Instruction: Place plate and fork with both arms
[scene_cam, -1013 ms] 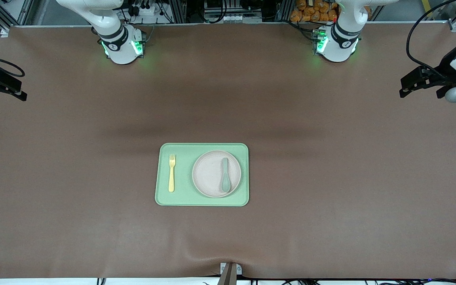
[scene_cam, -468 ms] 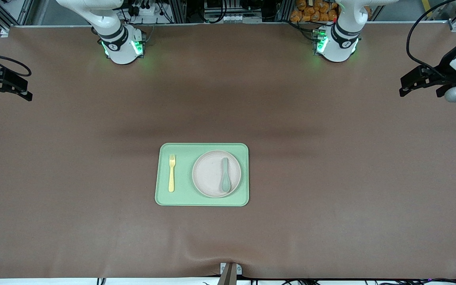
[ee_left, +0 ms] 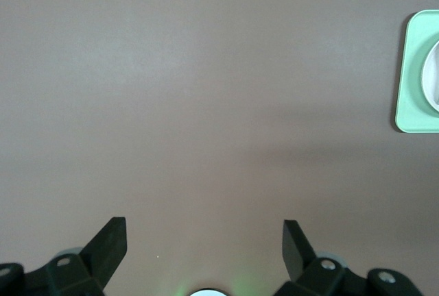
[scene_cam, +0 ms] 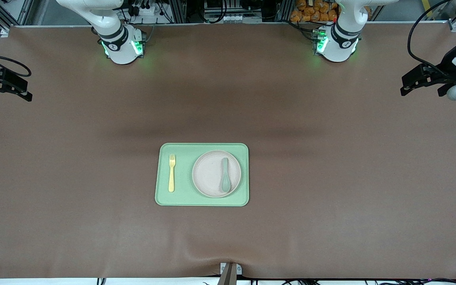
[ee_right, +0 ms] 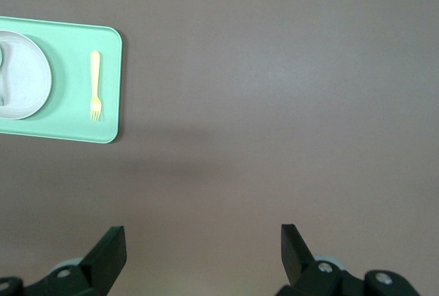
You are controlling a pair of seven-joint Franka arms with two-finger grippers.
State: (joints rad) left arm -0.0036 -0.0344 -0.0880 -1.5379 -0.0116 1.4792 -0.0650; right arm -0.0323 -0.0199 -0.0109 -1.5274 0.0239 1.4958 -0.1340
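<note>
The bench is covered in plain brown; near its middle lies a rectangular light-green tray with rounded corners, its long side running from one arm's end of the bench to the other. On the tray, toward the left arm's end, sits the plate, round, pale beige-pink, with a shallow rim; in the plate lies a grey-green spoon, its handle pointing toward the robots' bases and its bowl toward the front camera. Beside the plate, on the tray's bare part toward the right arm's end, lies the fork, small and pale yellow; its long axis runs parallel to the spoon, tines toward the bases, handle toward the front camera; it touches neither the plate nor the tray's rim. The left hand hangs over the bench's edge at its own end, well apart from the tray, fingers spread and holding nothing; the right hand hangs over its end of the bench, likewise released and empty.
</note>
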